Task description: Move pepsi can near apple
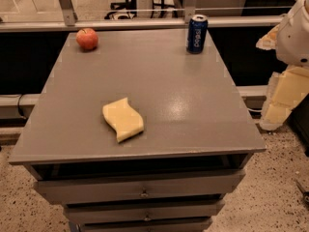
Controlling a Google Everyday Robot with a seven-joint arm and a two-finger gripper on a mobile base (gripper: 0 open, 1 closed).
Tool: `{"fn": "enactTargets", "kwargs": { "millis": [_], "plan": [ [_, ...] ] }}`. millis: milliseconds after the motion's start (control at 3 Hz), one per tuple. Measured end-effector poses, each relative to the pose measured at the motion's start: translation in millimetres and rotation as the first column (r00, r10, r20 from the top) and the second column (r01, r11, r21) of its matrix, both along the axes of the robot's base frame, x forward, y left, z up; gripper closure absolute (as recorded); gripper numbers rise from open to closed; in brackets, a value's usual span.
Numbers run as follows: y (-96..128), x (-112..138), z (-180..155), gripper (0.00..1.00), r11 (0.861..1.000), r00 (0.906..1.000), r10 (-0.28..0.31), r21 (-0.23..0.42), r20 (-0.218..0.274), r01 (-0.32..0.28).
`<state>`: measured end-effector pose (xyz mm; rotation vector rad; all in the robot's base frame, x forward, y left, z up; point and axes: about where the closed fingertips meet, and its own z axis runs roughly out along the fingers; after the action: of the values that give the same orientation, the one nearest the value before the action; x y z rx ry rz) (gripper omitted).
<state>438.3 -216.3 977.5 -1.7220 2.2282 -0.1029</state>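
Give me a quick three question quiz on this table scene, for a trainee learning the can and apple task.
1. True or false: the pepsi can stands upright near the far right corner of the table.
2. The apple sits near which far corner? A) left B) right C) neither
3. In a few words, where is the gripper?

Key: 1 true. 2 A. 3 Off the table, beside its right edge, apart from the pepsi can.

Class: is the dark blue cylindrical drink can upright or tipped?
Upright: dark blue can, silver top up, base on grey table; gripper in view, white arm at right edge.
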Motion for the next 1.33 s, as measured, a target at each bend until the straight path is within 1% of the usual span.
{"fn": "enactTargets", "kwargs": {
  "millis": [333, 667, 1000, 1333],
  "plan": [
    [0, 0, 0, 0.0, 1.0, 1.0, 0.0, 0.0, 0.0, 0.0],
    [-4, 13, -1, 0.0, 1.0, 0.9992, -0.022, 0.007, 0.034, 0.022],
    [-11, 58, -12, 0.0, 0.996, 0.9925, -0.078, 0.052, 0.094, 0.074],
    [-8, 120, -30, 0.0, 0.983, 0.9817, -0.127, 0.147, 0.142, 0.106]
  ]
}}
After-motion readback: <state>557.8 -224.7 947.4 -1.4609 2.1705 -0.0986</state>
